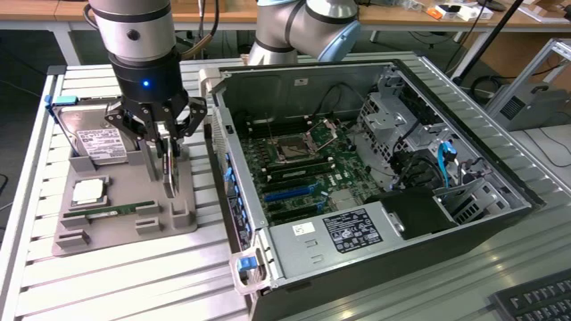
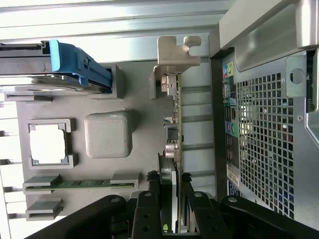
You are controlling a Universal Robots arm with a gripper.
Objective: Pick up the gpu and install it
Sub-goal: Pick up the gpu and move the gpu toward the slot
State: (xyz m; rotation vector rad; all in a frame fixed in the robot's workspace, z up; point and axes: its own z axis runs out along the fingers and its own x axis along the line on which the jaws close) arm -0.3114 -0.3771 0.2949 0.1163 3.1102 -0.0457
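1. Exterior view: the gripper is seen clamped on the gpu, which stands upright on edge at the tray edge nearest the case.
2. Progress: the card is grasped. Installation is left, as no card is seated on the motherboard.
3. Gpu: thin green board with a bent silver bracket.
4. Tray: matte grey moulded plastic. Case: perforated sheet metal.

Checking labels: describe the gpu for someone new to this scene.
Beside the open computer case sits a grey parts tray. The gpu is the thin card standing on edge there, clamped in the end effector; only it has a silver bracket.
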